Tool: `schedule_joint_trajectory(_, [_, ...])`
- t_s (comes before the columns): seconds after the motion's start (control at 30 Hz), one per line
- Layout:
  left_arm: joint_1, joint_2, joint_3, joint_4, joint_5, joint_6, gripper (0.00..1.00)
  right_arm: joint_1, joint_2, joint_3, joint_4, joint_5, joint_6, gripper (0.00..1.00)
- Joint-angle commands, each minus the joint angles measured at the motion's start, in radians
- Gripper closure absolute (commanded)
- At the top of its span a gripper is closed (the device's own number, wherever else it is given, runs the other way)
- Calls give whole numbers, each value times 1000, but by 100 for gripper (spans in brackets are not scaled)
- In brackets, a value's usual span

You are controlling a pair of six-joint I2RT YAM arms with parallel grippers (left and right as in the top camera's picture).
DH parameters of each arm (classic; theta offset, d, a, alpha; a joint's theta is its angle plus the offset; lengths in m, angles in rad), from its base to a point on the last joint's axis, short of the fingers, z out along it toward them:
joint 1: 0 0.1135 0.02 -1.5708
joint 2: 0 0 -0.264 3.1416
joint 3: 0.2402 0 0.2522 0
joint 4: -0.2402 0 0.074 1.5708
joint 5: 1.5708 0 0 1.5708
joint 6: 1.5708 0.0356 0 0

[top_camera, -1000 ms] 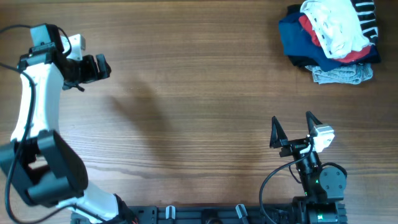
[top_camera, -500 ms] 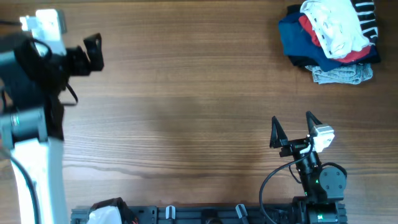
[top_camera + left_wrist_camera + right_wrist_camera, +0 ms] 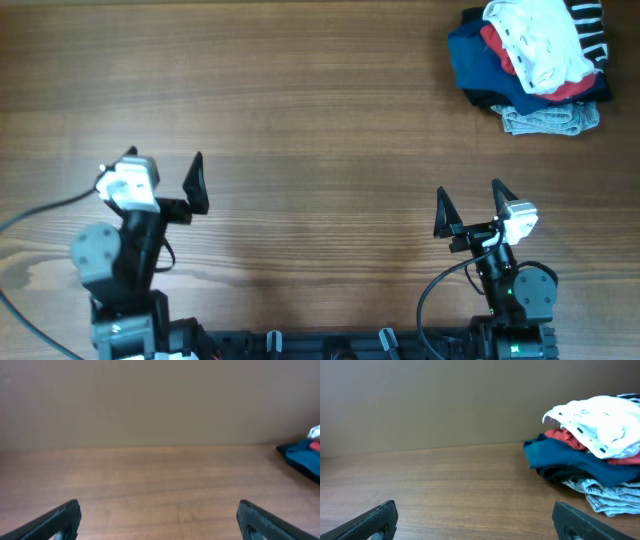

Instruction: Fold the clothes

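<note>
The left arm is crouching folded over its base at the front left of the brown wood-grain desk (image 3: 300, 90). Its black two-finger left claw (image 3: 163, 160) is pointing toward the far edge with fingers spread wide, gripping nothing. Further right, the right arm is sitting folded likewise at the front right, its black right claw (image 3: 469, 190) also gaping wide and empty, aiming across the desk. Wood grain is stretching from both claws to the far right corner, where a heap of garments is resting well apart from either arm. There the white soft-fabric garment with small dark marks is lying bunched and creased on top, over a red garment (image 3: 572, 90), a navy blue garment (image 3: 478, 55) and a light blue denim garment (image 3: 550, 121) poking out at the bottom. A black-and-white striped cloth (image 3: 592, 28) is showing just beside it.
</note>
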Motion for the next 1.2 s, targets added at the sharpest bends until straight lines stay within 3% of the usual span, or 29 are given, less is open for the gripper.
schedule_joint_trajectory(0.0, [-2, -126, -179, 113, 26, -48, 0, 4, -9, -1, 3, 21, -1, 0])
schedule_joint_trajectory(0.13, [-3, -240, -303, 198, 26, -69, 0, 4, -9, -1, 3, 21, -1, 0])
schedule_joint_trajectory(0.63, [-2, -502, -413, 209, 14, -68, 0, 4, -9, -1, 3, 20, -2, 0])
schedule_joint_trajectory(0.87, [-3, -502, -413, 365, -9, -68, 0, 4, -9, -1, 3, 20, -2, 0])
schedule_joint_trajectory(1.03, [-3, -502, -413, 290, -21, -69, 0, 4, -9, -1, 3, 20, -1, 0])
schedule_joint_trajectory(1.17, [-3, -502, -413, 143, -58, -68, 0, 4, -9, -1, 3, 21, -2, 0])
